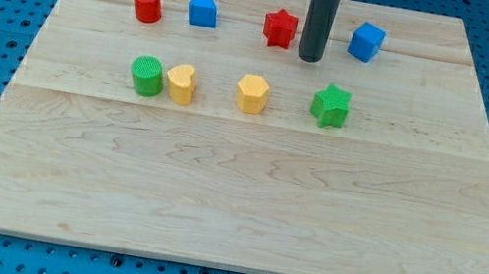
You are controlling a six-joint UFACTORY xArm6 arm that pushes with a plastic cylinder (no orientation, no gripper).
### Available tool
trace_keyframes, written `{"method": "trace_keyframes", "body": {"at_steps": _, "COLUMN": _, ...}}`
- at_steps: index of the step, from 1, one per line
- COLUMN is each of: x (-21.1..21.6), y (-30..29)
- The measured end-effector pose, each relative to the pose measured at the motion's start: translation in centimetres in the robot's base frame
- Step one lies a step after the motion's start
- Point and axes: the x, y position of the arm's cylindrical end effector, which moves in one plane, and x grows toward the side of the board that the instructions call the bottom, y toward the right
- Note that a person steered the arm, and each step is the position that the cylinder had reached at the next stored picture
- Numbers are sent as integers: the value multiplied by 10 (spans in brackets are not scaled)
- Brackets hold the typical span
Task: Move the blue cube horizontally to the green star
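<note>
Blue cube (366,41) beside my tip (309,59)

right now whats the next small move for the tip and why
Probably shift my tip around to the view's top of the blue cube. The tip sits between the red star and the cube, at the cube's left, while the green star lies below the cube and slightly left. Pushing from here would send the cube right, not toward the star.
</note>
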Motion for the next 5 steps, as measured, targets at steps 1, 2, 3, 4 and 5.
{"method": "trace_keyframes", "body": {"at_steps": 1, "x": 0, "y": 0}}
{"method": "trace_keyframes", "body": {"at_steps": 2, "x": 0, "y": -1}}
{"method": "trace_keyframes", "body": {"at_steps": 3, "x": -5, "y": -1}}
{"method": "trace_keyframes", "body": {"at_steps": 4, "x": -5, "y": -1}}
{"method": "trace_keyframes", "body": {"at_steps": 5, "x": -5, "y": -4}}
